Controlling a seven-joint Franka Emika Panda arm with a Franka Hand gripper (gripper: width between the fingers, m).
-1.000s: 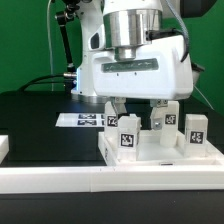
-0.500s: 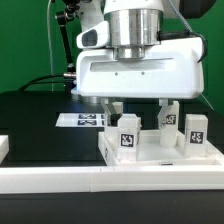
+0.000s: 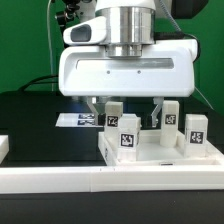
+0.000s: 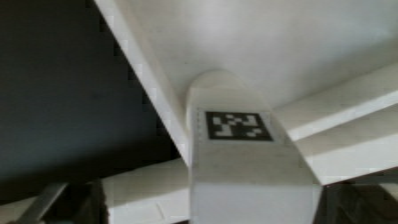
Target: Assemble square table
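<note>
The square table's white slab (image 3: 160, 152) lies at the exterior view's right, and several white tagged legs stand upright on it. My gripper (image 3: 127, 108) hangs just above them, open, its fingers (image 3: 97, 106) straddling the front-left leg. Other legs stand at the rear left and at the right (image 3: 196, 131). In the wrist view a tagged leg (image 4: 237, 128) runs down the middle on the slab (image 4: 267, 50). The open gripper (image 4: 217, 208) has a dark finger (image 4: 50, 202) well clear on each side. Nothing is held.
The marker board (image 3: 80, 120) lies flat on the black table behind the slab, at the exterior view's left. A long white border rail (image 3: 90, 182) runs along the front. A small white block (image 3: 3, 148) sits at the left edge.
The gripper has shifted towards the exterior view's left and looms larger in the picture. Its jaws stay open and the legs and slab have not moved.
</note>
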